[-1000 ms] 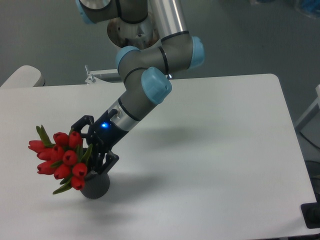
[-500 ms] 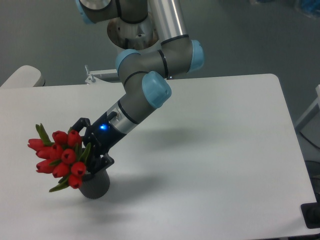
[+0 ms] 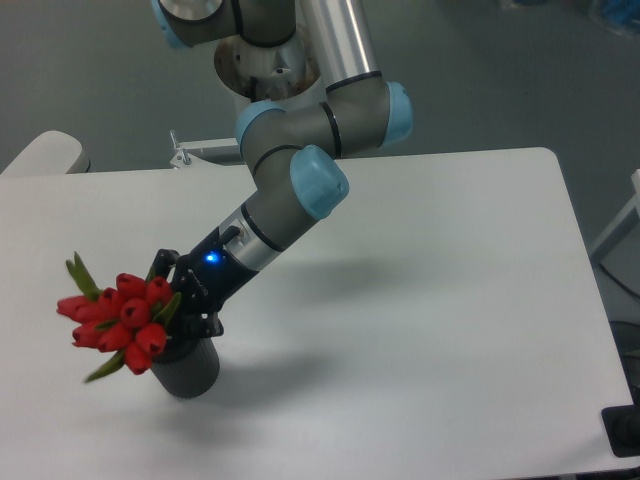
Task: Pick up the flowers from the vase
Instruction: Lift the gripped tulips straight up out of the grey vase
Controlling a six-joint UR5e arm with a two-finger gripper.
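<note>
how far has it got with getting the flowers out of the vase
Done: the gripper has reached the bunch, fingers at the stems just above the vase. In hand: it looks closed on the flowers, which lean left over the rim. Left: lifting them clear; the stems still seem to sit in the vase mouth.

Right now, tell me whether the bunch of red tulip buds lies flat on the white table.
No: the red tulip bunch sits at the mouth of the dark grey cylindrical vase, leaning left, with the gripper at its stems.
</note>
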